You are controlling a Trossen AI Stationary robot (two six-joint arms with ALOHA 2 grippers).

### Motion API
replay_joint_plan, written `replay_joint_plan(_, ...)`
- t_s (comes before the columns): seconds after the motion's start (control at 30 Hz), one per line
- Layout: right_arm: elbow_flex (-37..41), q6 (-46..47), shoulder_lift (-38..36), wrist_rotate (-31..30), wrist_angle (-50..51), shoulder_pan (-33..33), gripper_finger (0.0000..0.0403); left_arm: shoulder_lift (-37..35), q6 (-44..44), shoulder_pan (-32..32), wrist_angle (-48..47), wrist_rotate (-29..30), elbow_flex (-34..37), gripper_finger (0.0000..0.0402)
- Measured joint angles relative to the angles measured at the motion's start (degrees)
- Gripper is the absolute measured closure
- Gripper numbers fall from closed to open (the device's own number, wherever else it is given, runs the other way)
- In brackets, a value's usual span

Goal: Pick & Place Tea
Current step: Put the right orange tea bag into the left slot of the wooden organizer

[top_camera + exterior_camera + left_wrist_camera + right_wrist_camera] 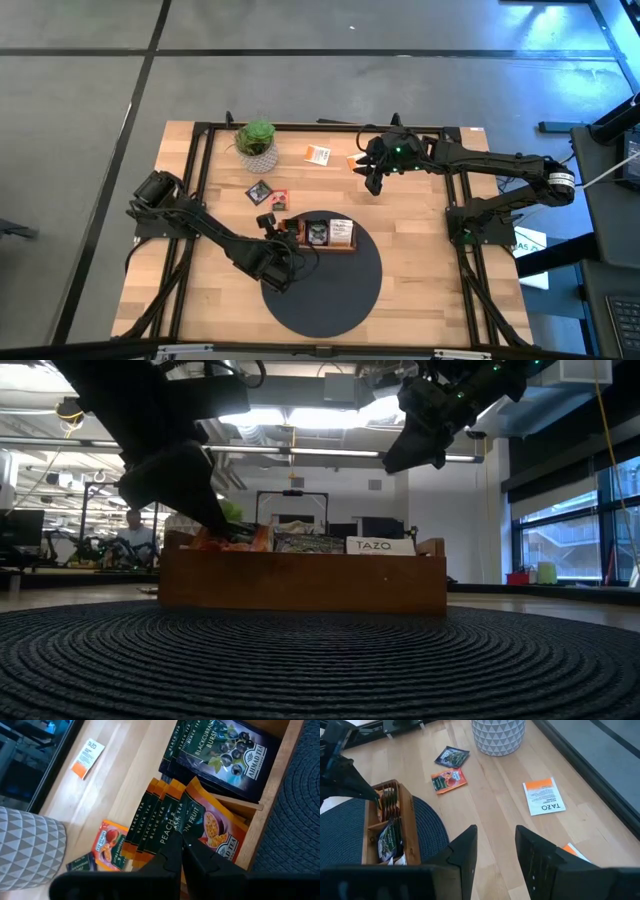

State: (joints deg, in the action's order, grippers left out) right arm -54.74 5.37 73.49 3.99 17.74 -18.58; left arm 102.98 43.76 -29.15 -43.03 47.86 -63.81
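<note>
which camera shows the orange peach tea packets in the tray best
The left wrist view: the orange peach packets fill it, labels readable, left gripper at them. The right wrist view shows them small, the low view only their tops, the high view a speck.
</note>
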Motion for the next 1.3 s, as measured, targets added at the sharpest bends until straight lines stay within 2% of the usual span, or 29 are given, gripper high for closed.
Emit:
replay_joint_plan(0.4, 0.0, 0.06, 0.0, 0.01, 0.07, 0.0, 0.0267, 0.0, -4.0, 0.0, -0.02, -0.01, 0.0, 0.0394)
replay_joint_plan(0.7, 0.0, 0.08, 0.0, 0.02, 0.15, 0.0, 0.0267, -0.19, -1.5, -0.02, -0.14, -0.14, 0.0, 0.0359)
replay_joint_plan(0.97, 0.0, -0.01, 0.0, 0.04, 0.58, -0.01, 0.0267, -7.28, -1.46, -0.61, -1.57, 3.64, 0.0, 0.033)
replay_joint_plan(1.03, 0.0, -0.03, 0.0, 0.04, 0.59, -0.01, 0.0267, -9.51, 0.54, -0.83, -2.67, 3.69, 0.0, 0.033)
replay_joint_plan(1.2, 0.0, -1.43, 0.0, 0.07, 0.53, -0.01, 0.0267, -13.72, 13.18, -0.24, -2.66, 2.96, 0.0, 0.0334)
replay_joint_plan(1.3, 0.0, -1.34, 0.0, 0.05, -0.09, 0.0, 0.0267, -13.52, 12.38, 0.27, 1.03, 1.9, 0.0, 0.0333)
